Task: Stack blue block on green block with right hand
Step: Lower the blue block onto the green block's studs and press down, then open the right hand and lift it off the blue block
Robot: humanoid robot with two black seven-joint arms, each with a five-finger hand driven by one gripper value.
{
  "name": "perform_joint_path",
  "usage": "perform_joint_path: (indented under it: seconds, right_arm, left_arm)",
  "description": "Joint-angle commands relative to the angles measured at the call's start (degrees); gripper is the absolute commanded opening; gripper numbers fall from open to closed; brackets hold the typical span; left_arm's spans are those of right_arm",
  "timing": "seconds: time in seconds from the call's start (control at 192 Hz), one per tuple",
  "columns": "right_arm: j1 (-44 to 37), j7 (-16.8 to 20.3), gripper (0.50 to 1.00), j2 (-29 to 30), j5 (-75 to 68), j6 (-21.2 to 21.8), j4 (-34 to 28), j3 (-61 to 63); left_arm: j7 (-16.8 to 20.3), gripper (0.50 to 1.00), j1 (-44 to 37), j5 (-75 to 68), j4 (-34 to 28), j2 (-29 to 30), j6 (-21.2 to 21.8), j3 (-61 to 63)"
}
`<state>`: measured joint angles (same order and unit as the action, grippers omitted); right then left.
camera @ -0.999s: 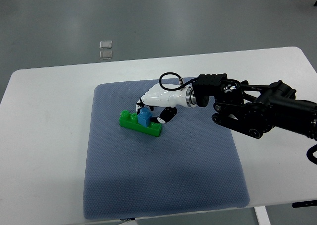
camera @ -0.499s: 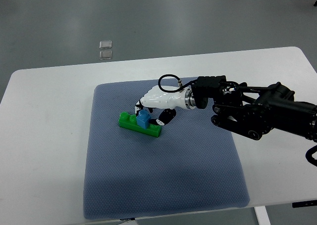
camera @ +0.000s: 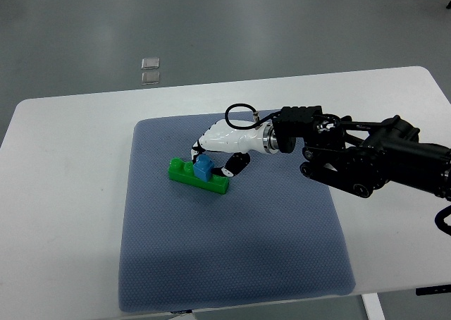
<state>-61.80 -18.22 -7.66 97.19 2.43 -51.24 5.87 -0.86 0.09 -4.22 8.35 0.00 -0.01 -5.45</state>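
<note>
Blue block (camera: 205, 168) sitting on top of the green block (camera: 198, 177), near its middle, left of frame centre. Seemingly seated on the studs, though too small to confirm a full press. Green block lying long and slightly slanted on the blue-grey mat (camera: 232, 263), likely there to stop sliding under pressure. Right robot hand (camera: 222, 147) just beside the stack on its right, white fingers (camera: 236, 165) curved down around the blue block; whether clamped on it or merely touching, cannot tell. Probably placed so to steady or push the piece home. Black forearm reaching in from the right edge. White bench (camera: 63, 193) under the mat. No left arm in view. Two small clear squares (camera: 150, 70) on the grey floor, upper left.
</note>
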Motion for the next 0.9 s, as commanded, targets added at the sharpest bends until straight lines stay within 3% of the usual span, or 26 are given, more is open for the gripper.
perform_joint_path:
  seconds: [0.0,0.114,0.895]
  right_arm:
    - [-0.16,-0.06,0.868,-0.16,-0.25,0.03,0.00,0.11]
    - [-0.25,-0.06,0.897,-0.25,-0.34,0.03,-0.09,0.20]
    - [-2.80,-0.14,0.901,-2.53,-0.95,0.47,-0.62,0.72]
  left_arm:
    - [-0.02,1.000,0.00,0.00,0.00,0.00,0.01,0.00]
    - [-0.02,1.000,0.00,0.00,0.00,0.00,0.01,0.00]
    - [-0.02,1.000,0.00,0.00,0.00,0.00,0.01,0.00]
